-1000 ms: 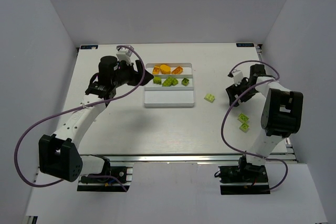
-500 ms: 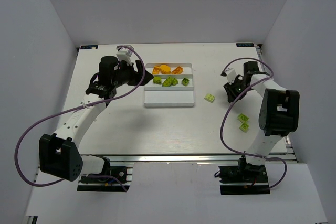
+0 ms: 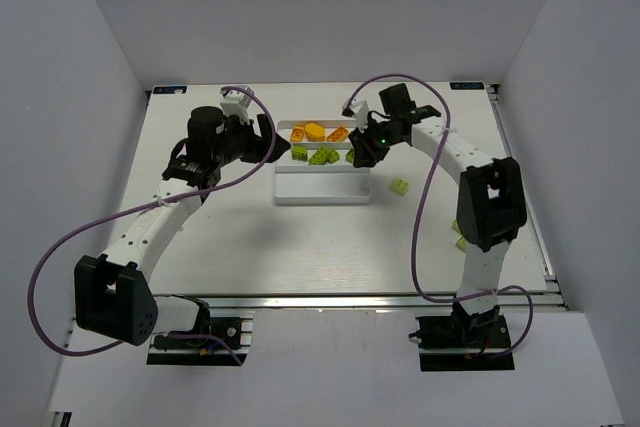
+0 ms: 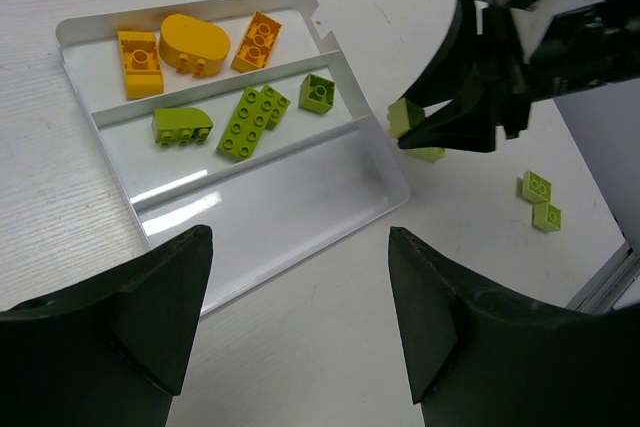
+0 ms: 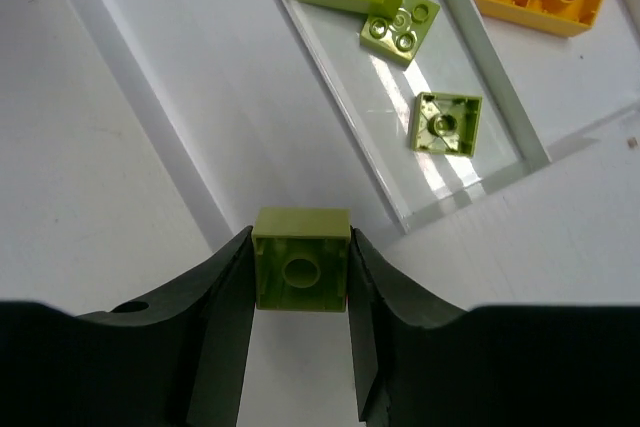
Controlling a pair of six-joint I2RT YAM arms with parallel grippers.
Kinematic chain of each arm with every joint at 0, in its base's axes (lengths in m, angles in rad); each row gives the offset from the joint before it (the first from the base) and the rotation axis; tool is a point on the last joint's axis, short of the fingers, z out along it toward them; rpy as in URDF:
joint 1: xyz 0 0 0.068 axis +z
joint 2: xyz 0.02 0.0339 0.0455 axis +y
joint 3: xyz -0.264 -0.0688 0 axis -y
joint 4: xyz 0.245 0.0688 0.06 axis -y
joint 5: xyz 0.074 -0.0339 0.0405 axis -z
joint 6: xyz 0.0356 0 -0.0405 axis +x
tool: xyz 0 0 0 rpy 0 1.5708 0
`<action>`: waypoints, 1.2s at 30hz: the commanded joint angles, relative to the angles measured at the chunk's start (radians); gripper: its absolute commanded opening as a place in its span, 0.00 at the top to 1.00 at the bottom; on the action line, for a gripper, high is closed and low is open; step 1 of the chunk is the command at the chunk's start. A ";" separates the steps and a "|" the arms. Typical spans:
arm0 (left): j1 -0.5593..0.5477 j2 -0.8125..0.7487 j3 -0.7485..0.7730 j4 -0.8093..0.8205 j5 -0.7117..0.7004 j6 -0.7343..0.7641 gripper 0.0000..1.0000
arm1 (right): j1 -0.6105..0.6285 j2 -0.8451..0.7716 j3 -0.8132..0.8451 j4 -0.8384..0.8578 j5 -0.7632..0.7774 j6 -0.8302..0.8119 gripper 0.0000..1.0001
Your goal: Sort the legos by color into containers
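right pincer [image 5: 300, 252]: pinching a lime-green square plastic brick [image 5: 300, 275] between both fingers | brick: at the 3 o'clock edge of the white three-compartment plastic tray [image 3: 322, 193], beside its green-filled middle compartment [image 4: 262, 137] | left pincer [image 4: 298, 247]: spread, at the tray's 9 o'clock

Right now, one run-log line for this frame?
right gripper: shut on lime brick, by tray | left gripper: open, empty | tray: oranges far lane, greens middle lane | table: loose lime bricks
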 commanded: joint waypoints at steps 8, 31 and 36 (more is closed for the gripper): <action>0.007 0.020 -0.022 0.046 0.108 0.023 0.19 | 0.061 0.150 0.132 -0.064 0.056 0.091 0.43; 0.007 0.060 -0.045 0.142 0.297 0.002 0.20 | -0.059 -0.097 -0.261 0.015 0.342 -0.168 0.26; 0.007 0.060 -0.043 0.140 0.294 0.005 0.20 | -0.062 0.019 -0.193 0.029 0.399 -0.170 0.26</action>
